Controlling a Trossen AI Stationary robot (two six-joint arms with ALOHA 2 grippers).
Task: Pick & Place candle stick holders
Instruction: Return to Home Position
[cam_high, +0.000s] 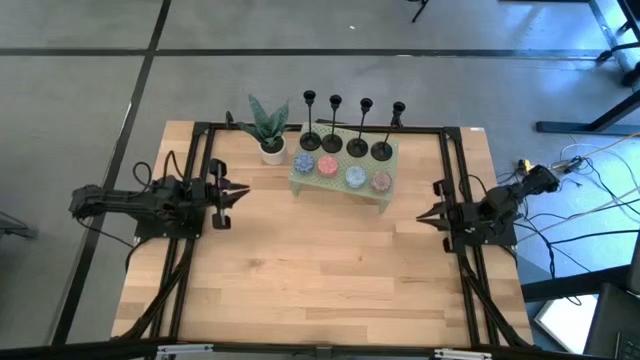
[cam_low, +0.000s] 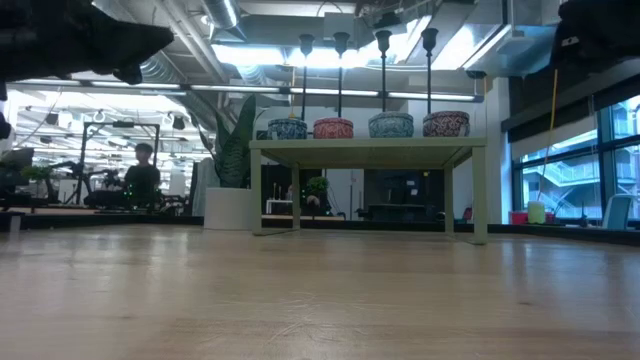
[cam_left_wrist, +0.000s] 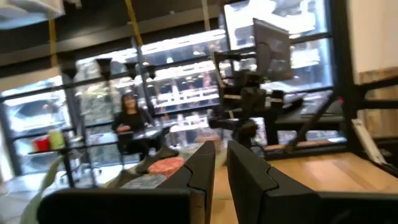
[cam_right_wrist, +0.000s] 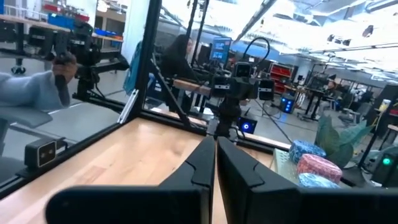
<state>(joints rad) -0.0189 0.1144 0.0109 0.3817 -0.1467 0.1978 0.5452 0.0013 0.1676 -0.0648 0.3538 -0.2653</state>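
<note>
L claw & R claw clenched, empty, at wood table sides.
Four black metal candle stick holders: flat disc bases, thin stems, upright on pale shelf.

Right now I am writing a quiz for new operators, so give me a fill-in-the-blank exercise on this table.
The pale green shelf holds ____ black metal candle stick holders with thin stems.
The leafy green plant in a white pot stands beside the shelf on the ____ arm's side.
The left gripper and the right gripper, at opposite sides of the light wooden table, each hold ____.
Missing words: four; left; nothing.
</note>
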